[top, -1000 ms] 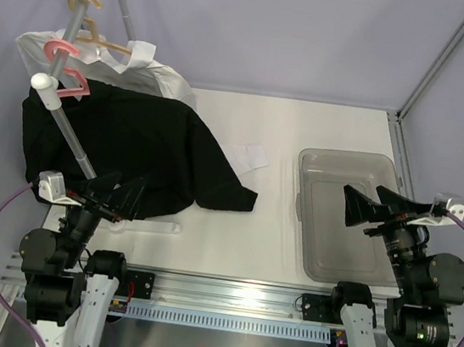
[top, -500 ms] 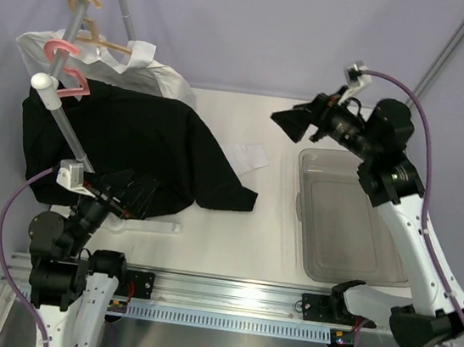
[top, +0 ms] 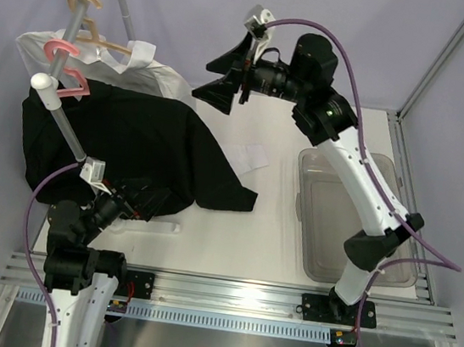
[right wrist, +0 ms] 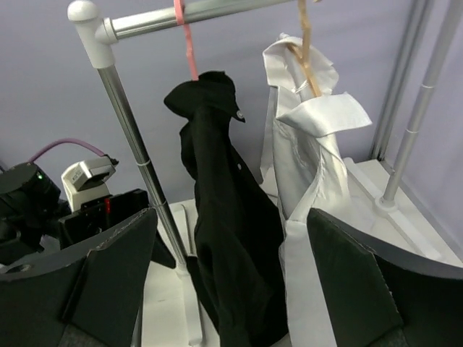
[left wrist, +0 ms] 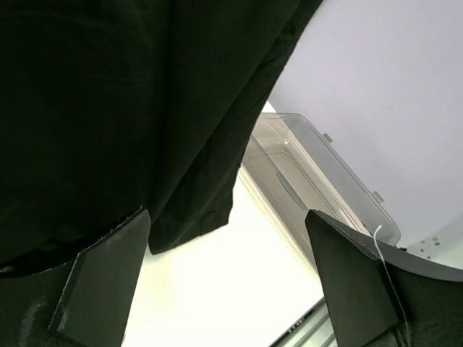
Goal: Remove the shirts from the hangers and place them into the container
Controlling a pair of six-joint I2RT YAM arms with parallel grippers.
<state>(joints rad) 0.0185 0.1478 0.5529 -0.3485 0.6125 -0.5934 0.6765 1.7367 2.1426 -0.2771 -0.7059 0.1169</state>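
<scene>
- The black shirt hangs on the pink hanger from the rack pole at the far left, and its hem spreads toward the table's middle.
- The white shirt hangs just behind it, farther back, on the tan hanger, collar up.
- The container sits on the right side of the table, well apart from both shirts.
- The left gripper is well above the table at the near left, in front of the black shirt, with its jaws spread and nothing pinched. Whether it touches the cloth cannot be told.
- The right gripper is raised at the far middle and faces left toward the shirts, with its jaws spread and nothing held.
- A small white scrap lies between the black shirt and the container.
</scene>
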